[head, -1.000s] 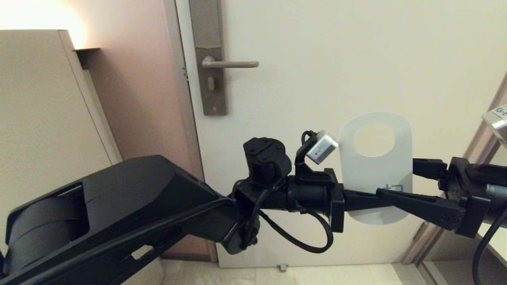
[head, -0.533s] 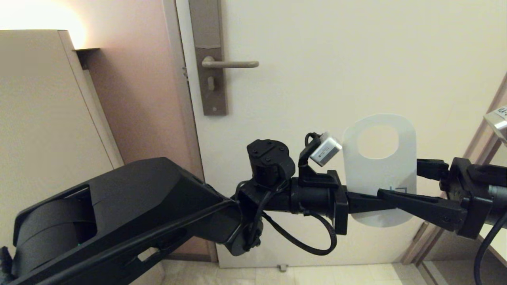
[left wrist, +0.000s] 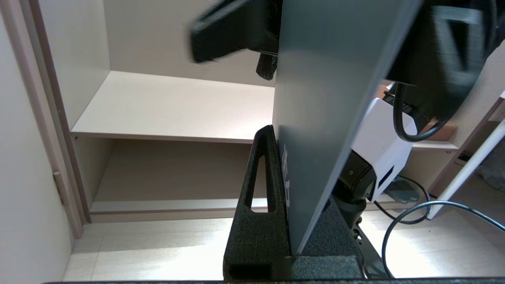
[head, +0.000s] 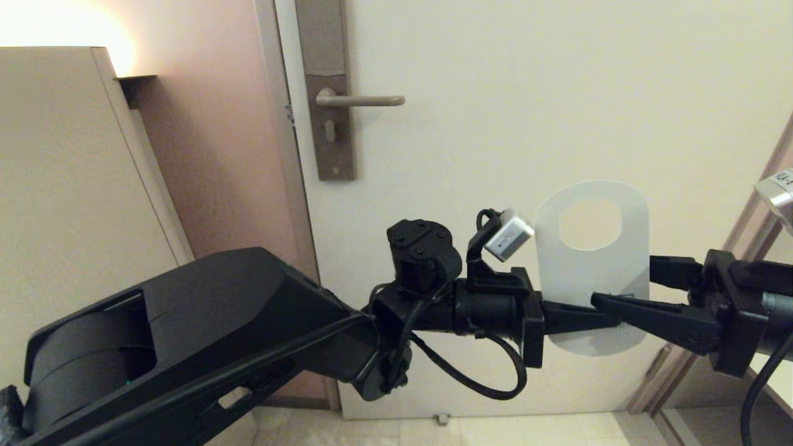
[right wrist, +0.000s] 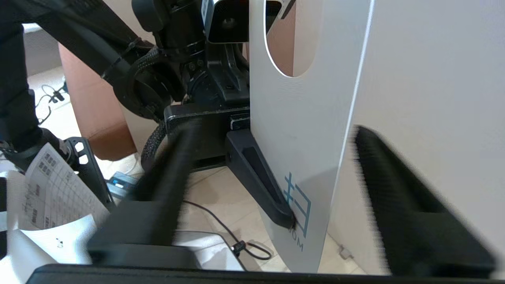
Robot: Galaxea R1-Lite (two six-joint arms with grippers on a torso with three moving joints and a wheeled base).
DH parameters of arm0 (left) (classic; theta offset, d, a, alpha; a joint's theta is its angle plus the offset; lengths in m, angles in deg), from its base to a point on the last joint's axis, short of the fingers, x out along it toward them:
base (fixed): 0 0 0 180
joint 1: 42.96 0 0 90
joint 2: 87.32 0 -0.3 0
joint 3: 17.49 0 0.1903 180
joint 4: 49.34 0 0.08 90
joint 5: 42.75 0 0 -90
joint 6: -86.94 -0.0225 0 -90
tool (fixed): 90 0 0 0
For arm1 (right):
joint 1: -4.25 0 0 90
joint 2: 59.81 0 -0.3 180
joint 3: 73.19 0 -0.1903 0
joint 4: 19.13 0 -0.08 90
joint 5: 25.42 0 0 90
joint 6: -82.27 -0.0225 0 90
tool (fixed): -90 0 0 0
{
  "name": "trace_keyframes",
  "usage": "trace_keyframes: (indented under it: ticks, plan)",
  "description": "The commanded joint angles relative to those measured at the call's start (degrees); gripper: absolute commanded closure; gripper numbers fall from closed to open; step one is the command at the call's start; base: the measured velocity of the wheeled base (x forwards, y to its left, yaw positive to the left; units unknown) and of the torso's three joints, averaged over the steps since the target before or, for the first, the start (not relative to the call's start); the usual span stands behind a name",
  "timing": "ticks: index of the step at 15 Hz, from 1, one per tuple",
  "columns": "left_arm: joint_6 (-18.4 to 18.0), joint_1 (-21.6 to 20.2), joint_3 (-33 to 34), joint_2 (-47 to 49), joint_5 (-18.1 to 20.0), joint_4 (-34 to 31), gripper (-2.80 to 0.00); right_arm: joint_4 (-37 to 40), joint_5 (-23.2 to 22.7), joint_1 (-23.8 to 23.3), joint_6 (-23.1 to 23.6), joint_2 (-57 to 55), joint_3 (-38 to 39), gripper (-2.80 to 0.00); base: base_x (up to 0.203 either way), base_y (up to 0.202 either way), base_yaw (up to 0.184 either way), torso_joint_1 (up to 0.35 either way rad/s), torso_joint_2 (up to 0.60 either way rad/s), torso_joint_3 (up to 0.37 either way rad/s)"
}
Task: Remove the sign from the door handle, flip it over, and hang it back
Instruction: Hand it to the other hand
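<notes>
Pale door point(head: 526, 93) behind, handle point(head: 365, 100) bare up left, and well below it the left gripper point(head: 610, 317) pinches the white sign point(head: 588, 272) upright, its lower text half hidden, while the right gripper point(head: 619, 285) straddles its lower end, fingers apart, not gripping.

L claw point(head: 579, 317) clamped — R claw point(head: 619, 288) spread, tips facing it.

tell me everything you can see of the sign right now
The sign is a thin, flat, plastic-looking door hanger with rounded ends and a rounded hole near its top. It stands upright before the door, off the door handle, white face to the head camera with blue print low down. The left gripper pinches its lower part; the right gripper straddles it, not yet closed.
</notes>
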State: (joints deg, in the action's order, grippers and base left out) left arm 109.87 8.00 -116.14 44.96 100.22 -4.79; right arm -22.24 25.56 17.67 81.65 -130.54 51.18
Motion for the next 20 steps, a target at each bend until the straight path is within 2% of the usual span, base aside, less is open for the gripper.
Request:
trace_keyframes:
  ticks: [1, 17, 18, 20]
  plan:
    - [0.1, 0.0, 0.0, 0.2, 0.3, 0.4, 0.00, -0.2, -0.3, 0.0, 0.0, -0.1, 0.0, 0.00, 0.000, 0.000, 0.000, 0.000, 0.00, 0.000]
    - [-0.3, 0.0, 0.1, 0.1, 0.2, 0.8, 0.00, -0.2, -0.3, 0.0, 0.0, 0.4, 0.3, 0.00, 0.000, 0.000, 0.000, 0.000, 0.00, 0.000]
    - [-0.3, 0.0, 0.1, 0.1, 0.2, 0.9, -2.80, -0.2, -0.3, 0.0, 0.0, 0.4, 0.3, 0.00, 0.000, 0.000, 0.000, 0.000, 0.00, 0.000]
    - [0.1, 0.0, 0.2, 0.0, 0.4, 1.2, -2.80, -0.2, -0.3, 0.0, 0.1, 0.4, 0.7, 0.00, 0.000, 0.000, 0.000, 0.000, 0.00, 0.000]
